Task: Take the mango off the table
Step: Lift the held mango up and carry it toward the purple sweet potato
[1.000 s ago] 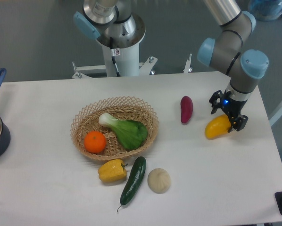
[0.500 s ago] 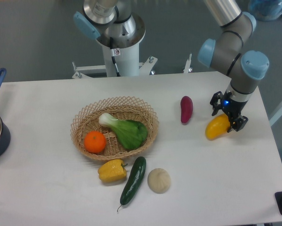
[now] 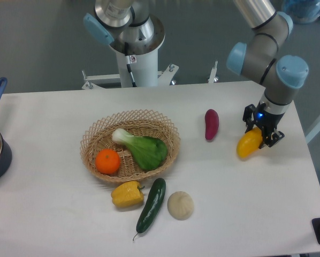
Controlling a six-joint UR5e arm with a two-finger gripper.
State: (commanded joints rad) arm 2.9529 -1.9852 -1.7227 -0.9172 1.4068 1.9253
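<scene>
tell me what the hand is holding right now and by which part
The hand grips the smooth yellow-orange mango by its upper right end; the rest points down-left.

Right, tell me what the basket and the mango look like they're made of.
Basket: woven wicker or rattan by the look, tan and matte, with an open looped rim. Mango: smooth yellow-orange skin with a slight sheen; whether it is real fruit or a plastic replica cannot be told.

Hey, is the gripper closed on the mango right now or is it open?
Shut on it. The gripper has a finger on each side of the mango's upper end, and the fruit rests on the table.
</scene>
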